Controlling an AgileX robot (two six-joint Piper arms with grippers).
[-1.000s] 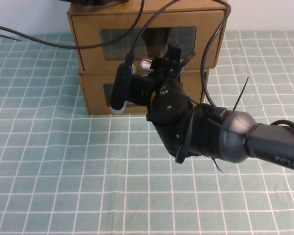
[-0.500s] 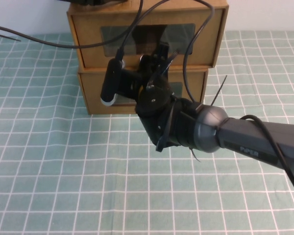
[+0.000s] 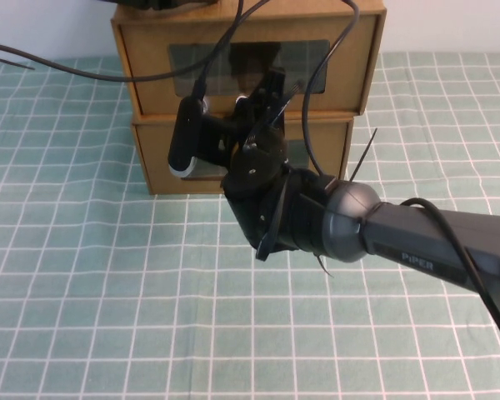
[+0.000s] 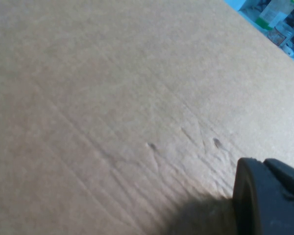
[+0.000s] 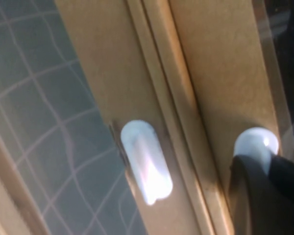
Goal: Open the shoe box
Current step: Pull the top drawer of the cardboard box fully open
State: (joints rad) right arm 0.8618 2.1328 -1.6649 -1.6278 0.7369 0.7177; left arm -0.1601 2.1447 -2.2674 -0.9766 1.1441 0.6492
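high view: knob (image 3: 243,102) behind end effector (image 3: 275,82)

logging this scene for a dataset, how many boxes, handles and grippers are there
boxes: 2, upper box stacked on lower box
white handles: 2, upper handle, lower handle
grippers: 2, right gripper shut on upper handle, left gripper at upper box's top
total: 6

Green checked cloth (image 3: 83,275) fills the foreground, with what seems a pale wall (image 3: 42,25) behind.
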